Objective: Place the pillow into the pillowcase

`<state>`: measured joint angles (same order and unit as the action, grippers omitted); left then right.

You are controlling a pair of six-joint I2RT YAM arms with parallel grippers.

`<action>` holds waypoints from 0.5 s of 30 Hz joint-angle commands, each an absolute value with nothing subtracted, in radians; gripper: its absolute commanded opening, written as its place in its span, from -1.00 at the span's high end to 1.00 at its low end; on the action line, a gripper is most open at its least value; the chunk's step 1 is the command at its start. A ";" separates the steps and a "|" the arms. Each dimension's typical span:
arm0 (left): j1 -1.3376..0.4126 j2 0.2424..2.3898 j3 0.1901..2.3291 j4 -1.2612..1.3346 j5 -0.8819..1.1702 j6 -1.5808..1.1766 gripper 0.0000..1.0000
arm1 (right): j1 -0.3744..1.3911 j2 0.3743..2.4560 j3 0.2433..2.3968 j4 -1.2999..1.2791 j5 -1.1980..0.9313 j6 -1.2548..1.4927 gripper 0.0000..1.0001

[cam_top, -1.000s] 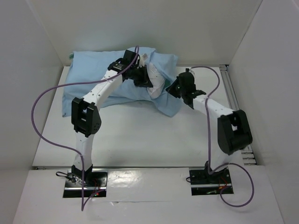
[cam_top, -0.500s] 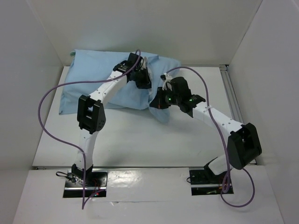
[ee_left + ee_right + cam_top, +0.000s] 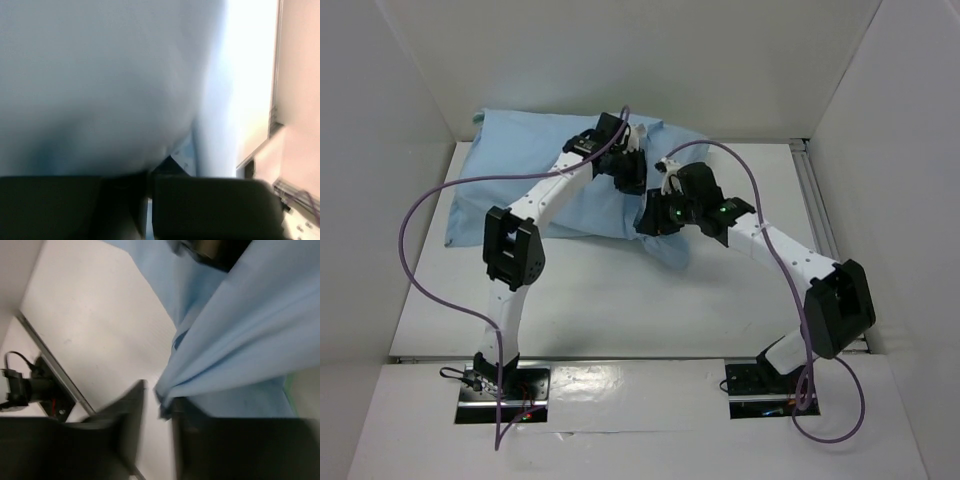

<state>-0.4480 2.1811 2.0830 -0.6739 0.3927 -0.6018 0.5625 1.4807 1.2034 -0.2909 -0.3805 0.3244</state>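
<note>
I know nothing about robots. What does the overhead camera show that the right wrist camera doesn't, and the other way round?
Only the overhead view: both arms whole, their purple cables, and the pillowcase as one blue bundle at the table's far side, with the left end effector over it. Only the right wrist view: a close look at the cloth's hem hanging right at the right end effector, whose fingers are blurred. Both: the light blue pillowcase and the white table.

- In the left wrist view, the pillowcase (image 3: 100, 85) is a soft blue blur, cut off at the top and left edges.
- The right gripper (image 3: 158, 400) is smeared and possibly pinching cloth.
</note>
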 commanded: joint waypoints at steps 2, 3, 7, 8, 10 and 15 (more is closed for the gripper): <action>-0.442 2.151 2.245 -0.829 0.453 -0.450 0.22 | 0.580 1.522 1.166 -0.334 -0.315 0.353 0.02; -0.433 2.142 2.246 -0.868 0.436 -0.433 0.05 | 0.580 1.522 1.152 -0.334 -0.298 0.363 -0.08; -0.396 2.001 2.094 -0.911 0.426 -0.403 -0.35 | 0.558 1.473 1.152 -0.400 -0.181 0.373 -0.41; -0.396 1.978 2.067 -0.911 0.436 -0.403 -0.35 | 0.558 1.441 1.161 -0.411 -0.169 0.373 -0.41; -0.383 1.935 1.994 -0.911 0.446 -0.393 -0.18 | 0.546 1.405 1.172 -0.451 -0.143 0.362 -0.38; -0.374 1.882 1.930 -0.882 0.407 -0.374 0.95 | 0.528 1.367 1.256 -0.521 -0.048 0.379 -0.16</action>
